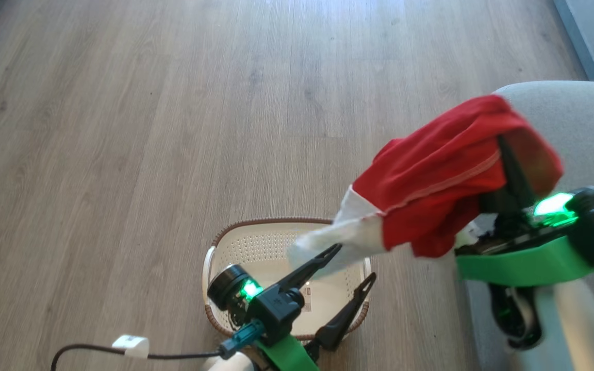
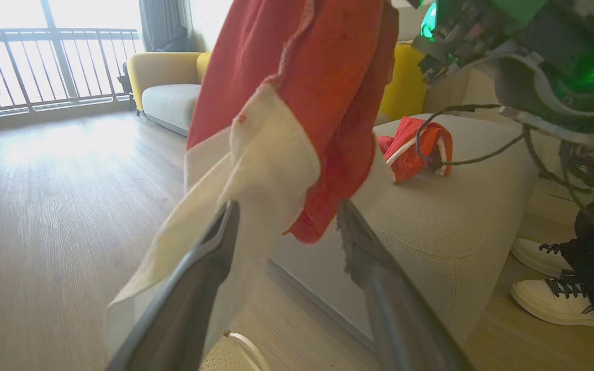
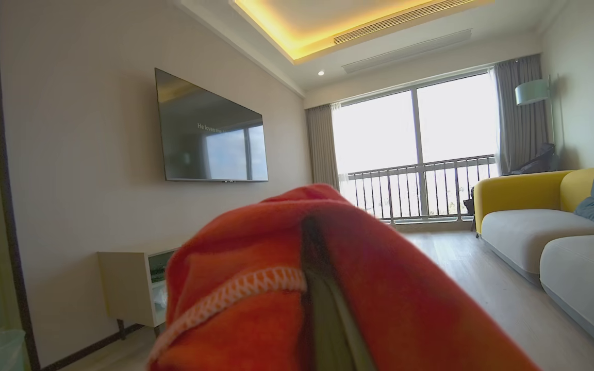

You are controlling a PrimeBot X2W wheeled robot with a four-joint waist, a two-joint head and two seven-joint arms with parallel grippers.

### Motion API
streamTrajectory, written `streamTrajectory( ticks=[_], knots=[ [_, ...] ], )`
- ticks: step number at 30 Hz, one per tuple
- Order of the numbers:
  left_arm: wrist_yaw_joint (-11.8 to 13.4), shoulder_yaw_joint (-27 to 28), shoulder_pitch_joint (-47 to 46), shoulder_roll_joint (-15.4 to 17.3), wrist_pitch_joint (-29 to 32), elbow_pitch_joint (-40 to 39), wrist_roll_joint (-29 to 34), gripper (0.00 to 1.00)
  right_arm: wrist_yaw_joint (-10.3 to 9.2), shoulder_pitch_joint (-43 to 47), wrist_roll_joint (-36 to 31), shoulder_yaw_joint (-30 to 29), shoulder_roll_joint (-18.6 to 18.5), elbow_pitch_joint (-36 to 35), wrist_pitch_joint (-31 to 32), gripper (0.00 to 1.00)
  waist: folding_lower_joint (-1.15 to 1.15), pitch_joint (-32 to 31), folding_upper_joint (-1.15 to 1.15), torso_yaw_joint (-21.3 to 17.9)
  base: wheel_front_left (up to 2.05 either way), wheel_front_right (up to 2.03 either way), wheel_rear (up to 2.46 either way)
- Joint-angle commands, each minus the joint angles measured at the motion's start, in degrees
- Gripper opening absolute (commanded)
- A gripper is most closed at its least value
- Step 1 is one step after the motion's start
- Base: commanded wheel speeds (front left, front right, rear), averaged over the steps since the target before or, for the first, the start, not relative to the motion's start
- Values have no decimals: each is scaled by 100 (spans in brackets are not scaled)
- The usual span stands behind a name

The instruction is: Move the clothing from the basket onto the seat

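Wood-plank floor (image 1: 173, 129), pale brown, runs across the whole scene. Basket (image 1: 271, 220) stands upright on it, near centre, with cream perforated walls and a brown rim. A label sticker (image 1: 308, 300) is on its bottom. Seat (image 1: 575, 118) sits on the floor to the right: grey fabric, rounded corner, a strip of floor between it and the basket. One crumpled red garment (image 2: 405, 152) with white trim lies on the seat top. A person's white shoes (image 2: 539, 301) stand on the floor beside the seat. Yellow sofa (image 2: 165, 77) stands far off, near the window railing.
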Motion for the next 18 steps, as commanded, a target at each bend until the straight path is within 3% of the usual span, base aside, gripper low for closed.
streamTrajectory(
  ticks=[1, 18],
  knots=[
    [-7, 265, -102, -35, -27, -133, 47, 100, -1, -324, -24, 22, -85, -243, -37, 0, 0, 6, 0, 2, 0, 0, 0],
    [-7, 424, 130, 19, -27, 59, 133, 100, -1, -444, -27, -578, -335, -340, -37, 0, 0, -2, 0, -133, 0, 0, 0]
  ],
)
